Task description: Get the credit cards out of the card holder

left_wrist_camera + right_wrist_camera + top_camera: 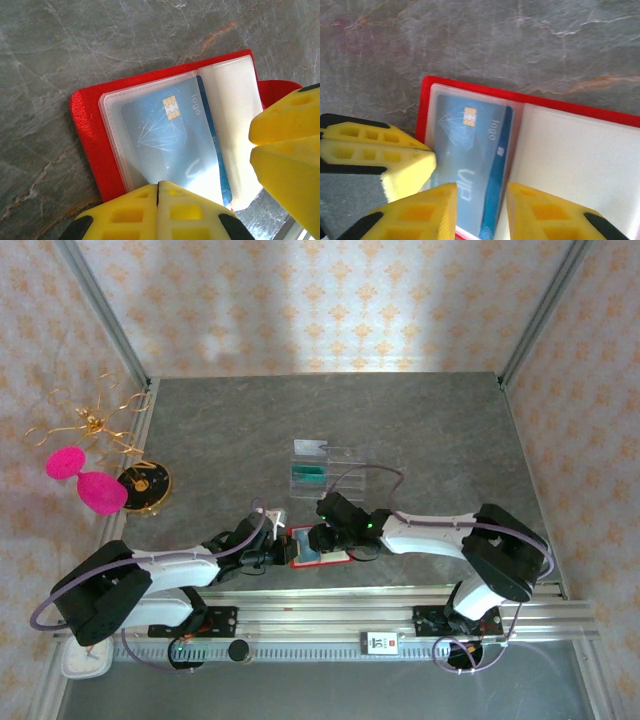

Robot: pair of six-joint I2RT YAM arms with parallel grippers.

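So the red card holder (87, 135) is lying open and flat on the grey table (50, 50), close to the front edge, right between the two arms. A blue card (170, 145) with a gold chip sits tucked inside the clear plastic sleeve (112, 107) on one page. The left gripper (158, 192) has its yellow fingers pressed tight together, tips down at the holder's outer edge, just beside the blue card. Honestly can't tell if they've nipped the sleeve or are only pushing on it. The right gripper (481, 190) comes in from the other side with its jaws partway apart. One finger is over the blue card and the other over the pale page next to it. The card's darker striped edge shows in the gap between them, and I can't see them pinching anything. Further back on the table, well apart from the holder, a teal card (307, 477) sits in a clear tray (330, 455).
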